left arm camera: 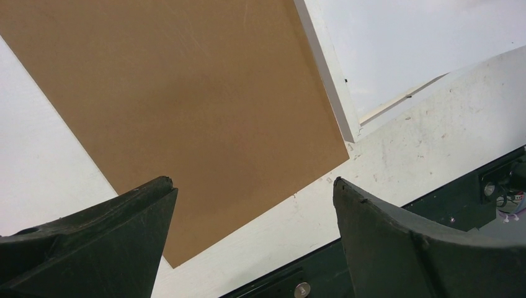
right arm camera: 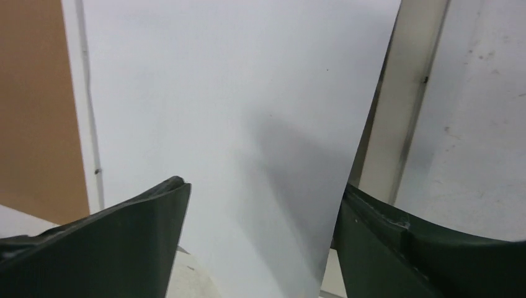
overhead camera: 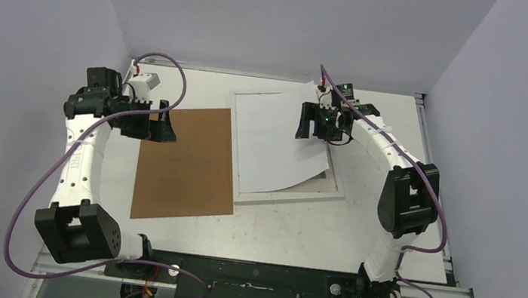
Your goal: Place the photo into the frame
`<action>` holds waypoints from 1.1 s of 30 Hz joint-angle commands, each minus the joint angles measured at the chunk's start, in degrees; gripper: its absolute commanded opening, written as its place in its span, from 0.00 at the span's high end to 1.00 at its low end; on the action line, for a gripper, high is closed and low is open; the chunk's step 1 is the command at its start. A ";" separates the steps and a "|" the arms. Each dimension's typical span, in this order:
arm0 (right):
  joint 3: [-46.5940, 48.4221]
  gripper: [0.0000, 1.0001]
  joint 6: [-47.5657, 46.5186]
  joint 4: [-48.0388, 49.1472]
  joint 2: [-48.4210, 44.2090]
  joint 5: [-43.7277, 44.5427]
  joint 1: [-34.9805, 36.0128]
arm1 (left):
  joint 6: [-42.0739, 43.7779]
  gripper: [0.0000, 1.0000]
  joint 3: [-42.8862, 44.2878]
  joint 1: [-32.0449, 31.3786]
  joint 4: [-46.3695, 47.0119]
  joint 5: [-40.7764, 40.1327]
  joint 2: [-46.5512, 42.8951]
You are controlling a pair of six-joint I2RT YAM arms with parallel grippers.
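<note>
The photo (overhead camera: pixel 277 143) lies with its plain white back up, so the print side is hidden. It rests askew across the white frame (overhead camera: pixel 293 198), its near edge curling up a little. My right gripper (overhead camera: pixel 312 128) hovers over the photo's right part. In the right wrist view its jaws (right arm camera: pixel 263 186) stand apart, open, with the photo (right arm camera: pixel 248 93) beneath them and the frame's rim (right arm camera: pixel 77 93) at the left. My left gripper (overhead camera: pixel 161 125) is open over the far corner of the brown board (overhead camera: pixel 187 162), holding nothing (left arm camera: pixel 254 183).
The brown board (left arm camera: pixel 186 93) lies flat left of the frame's rim (left arm camera: pixel 332 81), almost touching it. Grey walls close the table on three sides. The dark base rail (overhead camera: pixel 253 277) runs along the near edge. Purple cables loop around both arms.
</note>
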 commanded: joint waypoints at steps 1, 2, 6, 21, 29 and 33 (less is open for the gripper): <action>0.92 0.10 -0.78 -0.04 -1.83 8.00 0.28 | 1.42 0.03 1.83 -0.30 -0.30 -0.55 0.48; 1.26 0.04 -0.85 -0.24 -2.12 9.79 0.24 | 1.51 0.03 1.84 -0.30 -0.28 -0.64 0.57; 4.15 0.10 -1.19 -2.77 -2.28 17.17 0.11 | 1.68 0.04 2.22 -0.32 -0.60 -1.10 1.13; -0.25 0.10 5.58 3.94 -9.09 27.51 10.02 | 3.85 0.04 1.64 2.06 0.48 -7.02 2.77; -0.33 0.09 15.67 13.20 -4.28 26.34 30.45 | 8.16 0.04 -2.28 9.85 2.72 -10.48 6.20; 3.73 0.08 16.76 13.43 2.84 26.72 38.22 | 10.19 0.03 -4.08 13.25 4.37 -12.45 7.01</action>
